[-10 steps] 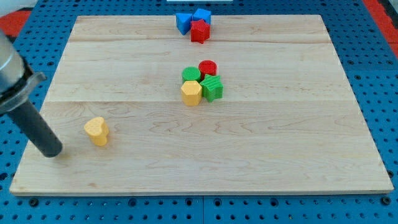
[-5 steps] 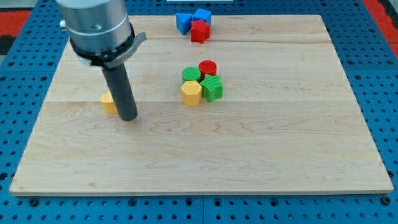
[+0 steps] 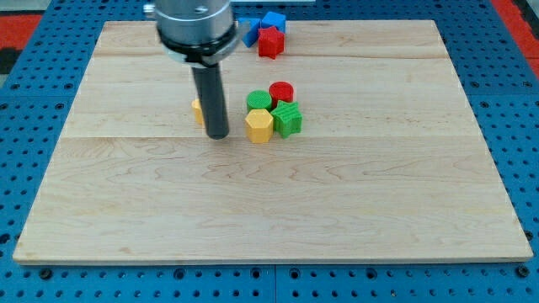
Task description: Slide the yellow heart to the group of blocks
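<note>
The tip [image 3: 218, 135] stands left of the yellow hexagon [image 3: 258, 126], with the yellow heart [image 3: 197, 110] mostly hidden behind the rod; it has no fingers.

Brightness: bright and even across the wooden board [image 3: 354, 194], with no dim corner.
Light source: seemingly overhead and diffuse; its exact position cannot be told.
Shadows: soft and short; a faint dark patch sits at my tip [image 3: 218, 135], and thin shadows hug the bases of the yellow hexagon block [image 3: 258, 126] and green block [image 3: 288, 119].
Glare: none on the wood; slight sheen on the metal collar [image 3: 194, 25].
Focus: board sharp; the collar at the view's top looks slightly soft.
Distortion: board edges converge upward through perspective.
</note>
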